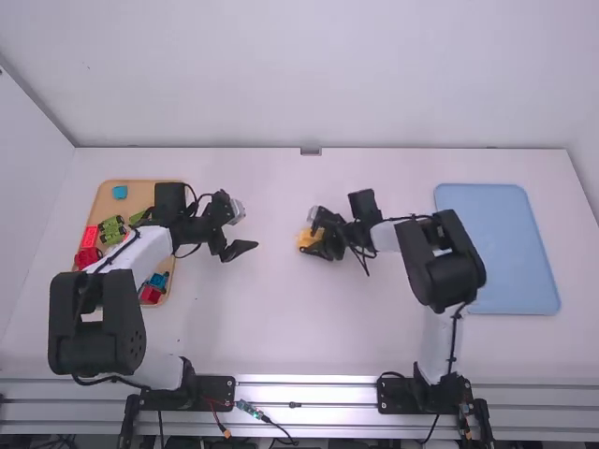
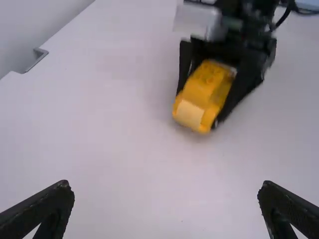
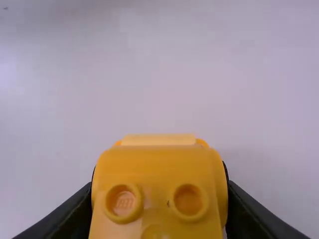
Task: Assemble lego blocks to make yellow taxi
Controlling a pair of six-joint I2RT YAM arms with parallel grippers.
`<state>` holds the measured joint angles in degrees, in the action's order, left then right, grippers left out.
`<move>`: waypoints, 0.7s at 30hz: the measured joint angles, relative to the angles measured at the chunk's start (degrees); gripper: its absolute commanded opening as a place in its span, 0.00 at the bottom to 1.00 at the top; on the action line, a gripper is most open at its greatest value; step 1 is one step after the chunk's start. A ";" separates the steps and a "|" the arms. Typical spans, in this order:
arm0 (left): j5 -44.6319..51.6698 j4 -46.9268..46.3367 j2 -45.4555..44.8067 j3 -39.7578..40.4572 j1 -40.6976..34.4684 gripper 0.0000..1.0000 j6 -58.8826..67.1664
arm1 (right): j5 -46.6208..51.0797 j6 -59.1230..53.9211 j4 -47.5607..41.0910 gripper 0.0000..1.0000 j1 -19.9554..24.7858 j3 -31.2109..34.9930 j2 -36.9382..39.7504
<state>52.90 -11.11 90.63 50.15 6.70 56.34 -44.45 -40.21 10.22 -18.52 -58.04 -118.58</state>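
Looks, by judgement, well along: yellow taxi body (image 2: 204,94) in one squat, car-like piece, with round studs (image 3: 189,200) on top and a paler panel (image 2: 189,114) at one end. Sits clamped between the fingers of the right gripper (image 3: 159,174), about midway between the table's left and right edges, somewhat nearer the far edge. Cannot make out any wheels underneath, nor tell resting on the table from hanging just above it. Off to the left, well apart from the body, the left gripper (image 2: 165,185), fingers spread wide, nothing between them. Seems to want little more than a last press or check, then setting down, perhaps on the blue tray (image 1: 496,243) by the right edge.

Beside the left edge, a wooden tray (image 1: 142,192), partly under the left arm: teal block (image 1: 120,192) toward its far left corner, green blocks (image 1: 112,229) and red blocks (image 1: 90,238) along its left side, blue block (image 1: 157,280) near its near right corner. Probably spares, not needed for a yellow taxi.

White, smooth table (image 1: 271,327), with a small metal bracket (image 1: 311,152) at about the middle of its far edge. Beyond, a plain pale wall (image 1: 309,75); along the near edge, metal rails (image 1: 309,391) and loose cables.
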 measured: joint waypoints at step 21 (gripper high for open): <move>0.00 3.23 0.00 -0.35 0.00 0.99 -0.04 | 22.34 9.31 -14.40 0.27 39.80 0.63 21.22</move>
<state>52.90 -7.88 90.63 49.80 6.70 56.29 -22.11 -30.89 -4.19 21.28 -57.41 -97.36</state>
